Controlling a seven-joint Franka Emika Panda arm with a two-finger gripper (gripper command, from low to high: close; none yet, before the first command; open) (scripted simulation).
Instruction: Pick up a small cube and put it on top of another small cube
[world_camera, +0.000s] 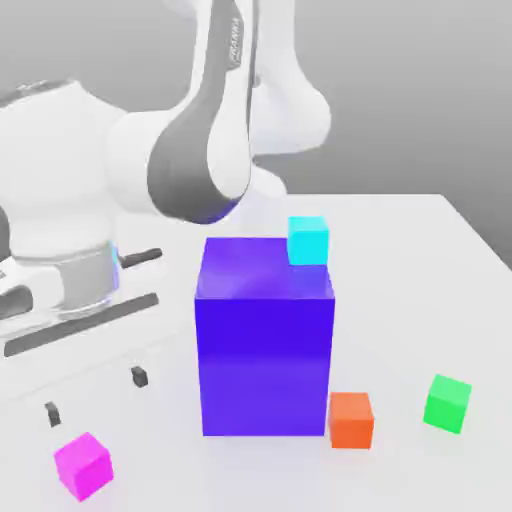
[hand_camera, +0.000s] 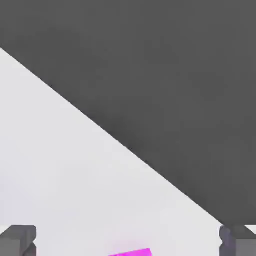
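Your hand (hand_camera: 128, 241) is wide open, empty. Four cubes: cyan cube (world_camera: 308, 241) atop your one blue-violet block (world_camera: 264, 350); magenta cube (world_camera: 84, 466), orange cube (world_camera: 351, 421), green cube (world_camera: 447, 404) below its top.

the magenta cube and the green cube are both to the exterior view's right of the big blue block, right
The magenta cube is wrong: it lies to the exterior view's left of the big blue block. The green cube is on the exterior view's right.

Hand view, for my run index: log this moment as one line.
gripper: open, empty | magenta cube: on table, not stacked | cyan cube: at blue block | stacking: not done
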